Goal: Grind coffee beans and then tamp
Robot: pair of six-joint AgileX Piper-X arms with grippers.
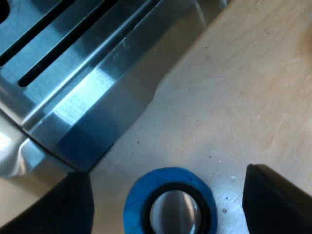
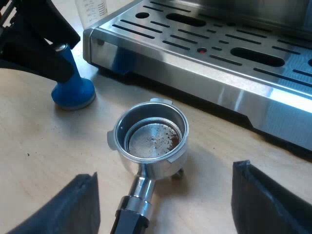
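Right wrist view: holder (image 2: 151, 139) (nearly empty) lies between the jaws of the open right tool (image 2: 164, 170).

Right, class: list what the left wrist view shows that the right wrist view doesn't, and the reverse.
Left wrist view adds: the blue tamper from straight above, between the fingers of the open left end effector. Right wrist view adds: the metal holder lying loose, almost empty, a measuring glass and the open right end effector. Both: tamper, espresso machine, table.
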